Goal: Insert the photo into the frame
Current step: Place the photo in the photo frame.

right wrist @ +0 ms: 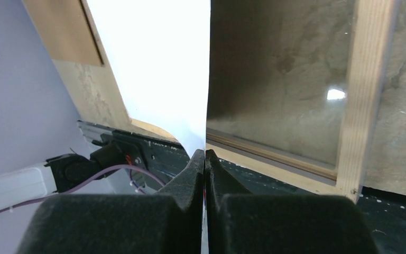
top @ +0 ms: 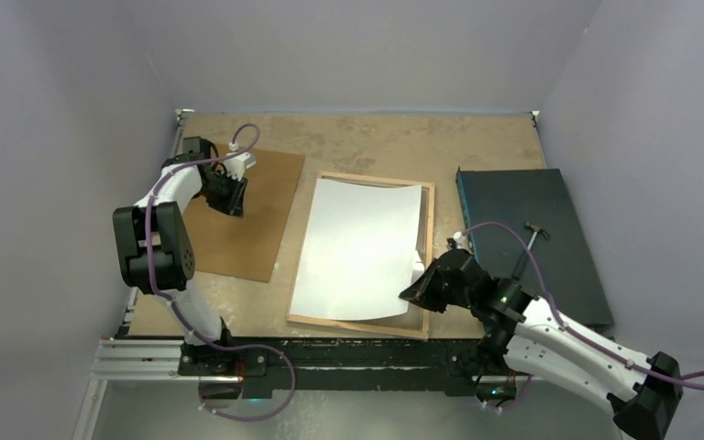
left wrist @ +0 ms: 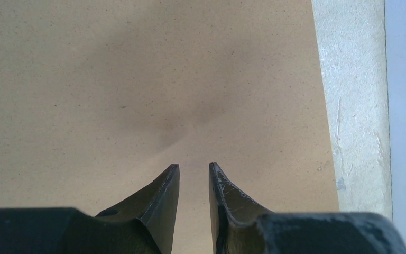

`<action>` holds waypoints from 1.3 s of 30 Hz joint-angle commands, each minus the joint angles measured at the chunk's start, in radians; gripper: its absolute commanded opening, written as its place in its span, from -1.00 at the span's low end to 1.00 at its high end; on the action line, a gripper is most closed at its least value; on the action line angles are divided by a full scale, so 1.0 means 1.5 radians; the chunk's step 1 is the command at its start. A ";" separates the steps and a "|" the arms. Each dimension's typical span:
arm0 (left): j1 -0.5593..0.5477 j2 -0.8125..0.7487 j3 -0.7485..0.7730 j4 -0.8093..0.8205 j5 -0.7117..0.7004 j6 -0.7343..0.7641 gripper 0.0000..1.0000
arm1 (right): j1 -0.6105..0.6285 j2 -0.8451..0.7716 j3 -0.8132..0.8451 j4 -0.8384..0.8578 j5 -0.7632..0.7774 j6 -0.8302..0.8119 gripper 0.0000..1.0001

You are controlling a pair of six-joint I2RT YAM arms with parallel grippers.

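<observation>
The photo lies white back up over the frame, which rests wood side up in the middle of the table. Its right side is lifted and curled. My right gripper is shut on the photo's near right corner. In the right wrist view the photo rises edge-on from between my closed fingers, with the frame's wooden rail to the right. My left gripper is open and empty, hovering over the brown backing board; its fingertips point down at the board.
A dark flat mat with a hammer lies at the right. The brown board lies left of the frame. The black rail runs along the near table edge. Grey walls close in on both sides.
</observation>
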 commanded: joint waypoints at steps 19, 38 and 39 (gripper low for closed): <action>-0.010 -0.034 -0.016 0.024 -0.003 -0.008 -0.51 | -0.004 0.016 0.021 -0.058 0.091 0.006 -1.00; -0.010 -0.037 -0.034 0.036 -0.012 -0.005 -0.52 | -0.032 0.099 0.030 0.020 0.053 -0.103 -1.00; -0.010 -0.037 -0.034 0.036 -0.012 -0.005 -0.52 | -0.032 0.101 0.027 0.030 0.046 -0.102 -1.00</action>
